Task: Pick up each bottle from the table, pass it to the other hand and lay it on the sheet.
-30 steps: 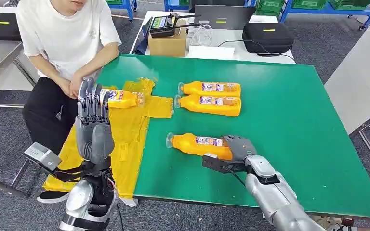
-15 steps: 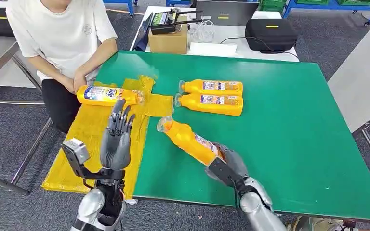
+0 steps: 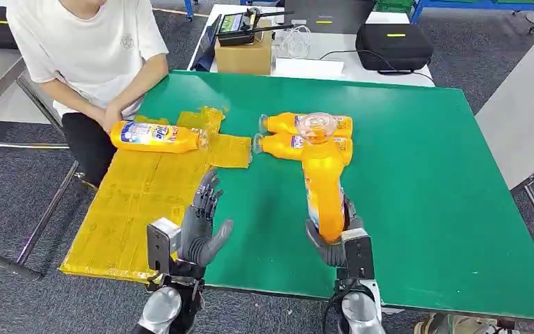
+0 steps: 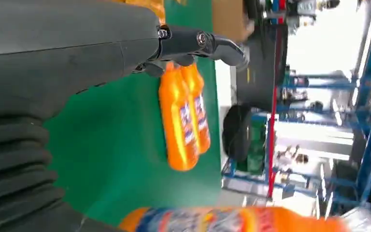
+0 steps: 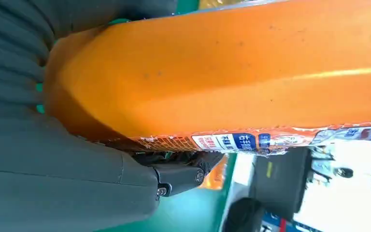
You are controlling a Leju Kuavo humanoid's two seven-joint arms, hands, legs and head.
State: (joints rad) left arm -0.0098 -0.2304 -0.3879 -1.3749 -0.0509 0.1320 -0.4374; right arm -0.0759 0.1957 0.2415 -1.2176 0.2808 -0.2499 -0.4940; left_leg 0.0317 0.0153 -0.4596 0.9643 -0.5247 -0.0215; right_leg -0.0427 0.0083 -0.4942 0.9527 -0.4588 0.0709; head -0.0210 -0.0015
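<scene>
Right hand (image 3: 335, 240): fingers wrapped around the base of an orange bottle (image 3: 322, 182), held upright above the near part of the green bench (image 3: 424, 181) with the clear cap end uppermost. In the right wrist view the bottle body (image 5: 232, 72) lies against the palm, label strip toward the fingers.

Left hand (image 3: 201, 226): raised beside the held bottle, apart from it, palm turned toward it, fingers spread and holding nothing. It stands over the near bench edge, just beside the yellow sheet (image 3: 139, 209). In the left wrist view the held bottle (image 4: 232, 220) shows blurred next to the hand's grey cover.

Bottles on the bench — two orange bottles (image 3: 304, 136) lie side by side, touching, behind the held bottle, caps pointing toward the sheet. The left wrist view shows the same pair (image 4: 183, 121) lying on the green surface.

Sheet contents — one bottle on the sheet (image 3: 156, 136) lies on its side at the far end of the sheet, cap pointing toward the pair.

Surroundings: a person (image 3: 87, 49) in a white shirt sits at the bench's far left corner, hands close to the sheet bottle. Beyond the bench stand a cardboard box (image 3: 243, 59) and a black case (image 3: 394, 45).
</scene>
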